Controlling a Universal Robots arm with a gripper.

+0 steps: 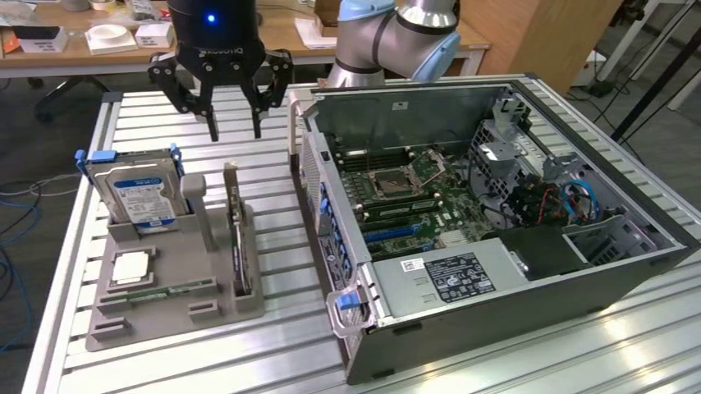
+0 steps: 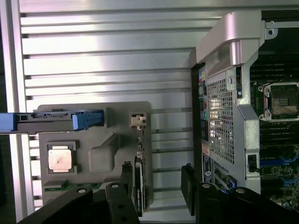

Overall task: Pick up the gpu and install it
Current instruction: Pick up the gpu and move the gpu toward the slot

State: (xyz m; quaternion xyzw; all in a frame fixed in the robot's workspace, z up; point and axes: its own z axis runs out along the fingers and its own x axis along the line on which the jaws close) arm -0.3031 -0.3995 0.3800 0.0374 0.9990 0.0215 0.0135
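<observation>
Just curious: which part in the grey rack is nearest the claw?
The gpu, the thin card standing on edge, under the open gripper; the hard drive stands off to the exterior view's left.

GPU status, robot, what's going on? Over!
Gripper open, empty, hovering above gray holder. GPU on edge in its slot, not installed. Nothing blocking it.

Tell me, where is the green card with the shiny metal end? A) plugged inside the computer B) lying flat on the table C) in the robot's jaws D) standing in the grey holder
D: the gpu stands on its edge in a slot of the grey holder, outside the computer case.
</observation>
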